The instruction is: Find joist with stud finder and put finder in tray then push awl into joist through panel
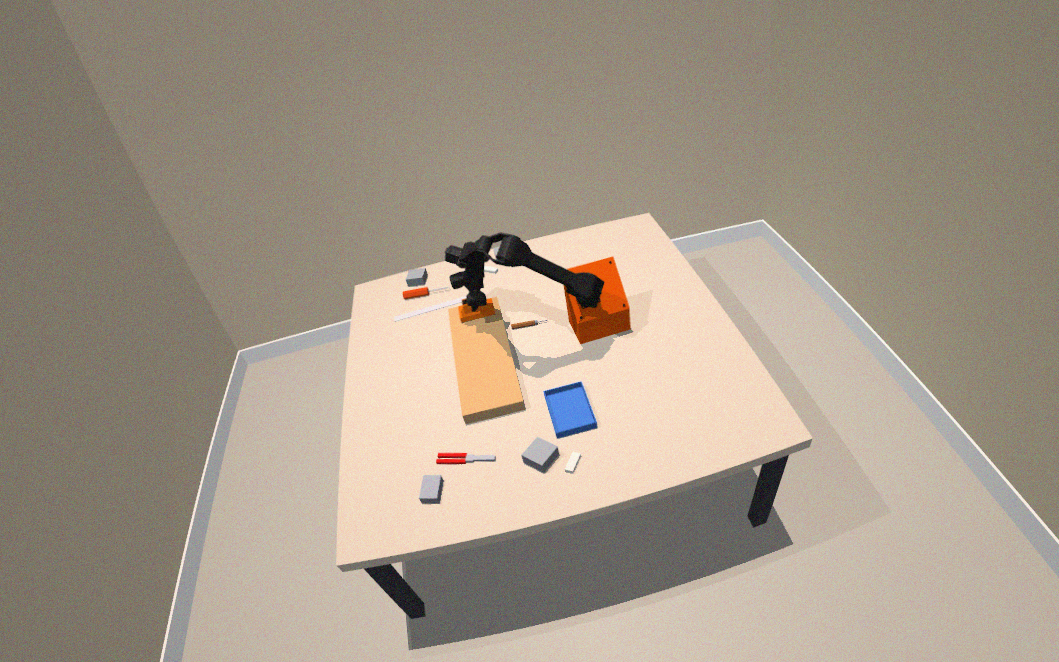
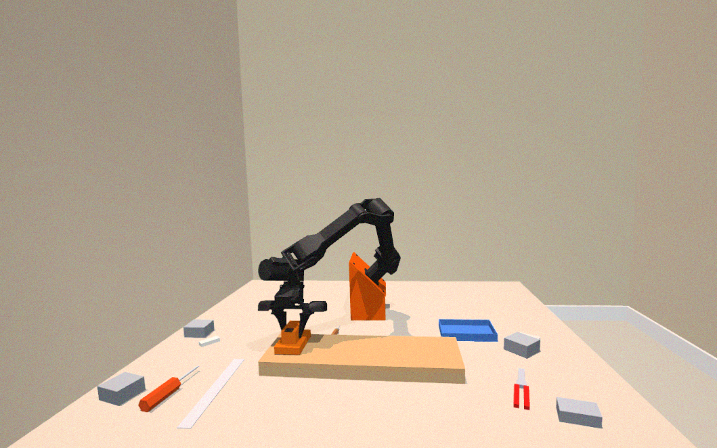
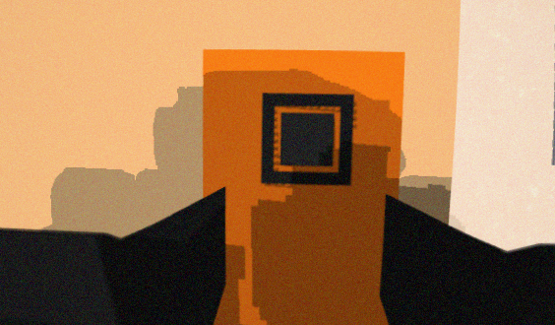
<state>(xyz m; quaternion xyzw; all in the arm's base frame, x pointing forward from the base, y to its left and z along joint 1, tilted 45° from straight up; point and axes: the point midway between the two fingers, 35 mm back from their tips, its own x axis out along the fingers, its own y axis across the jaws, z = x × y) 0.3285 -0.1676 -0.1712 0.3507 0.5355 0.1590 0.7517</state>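
My gripper [image 1: 475,305] [image 2: 292,329] [image 3: 300,198] is shut on the orange stud finder [image 1: 476,312] [image 2: 288,348] [image 3: 304,64]. The stud finder is upright at the far left end of the floor panel [image 1: 488,370] [image 2: 383,353] [image 3: 88,44] in the exterior view, on or just above its top. Its square display [image 3: 307,139] is dark. The awl [image 1: 525,324] [image 2: 336,331] lies on the table between the panel and the arm's orange base, partly hidden by the panel in the exterior view. The blue tray [image 1: 591,428] [image 2: 468,337] is empty. The joist is hidden.
An orange screwdriver [image 1: 415,292] [image 2: 160,394] and a flat white strip [image 1: 418,313] [image 2: 213,392] lie beyond the panel's left end. Red-handled pliers [image 1: 455,458] [image 2: 521,392] lie past its other end. Several grey blocks [image 1: 540,453] [image 2: 578,411] and small white pieces [image 1: 573,462] [image 2: 208,341] stand around.
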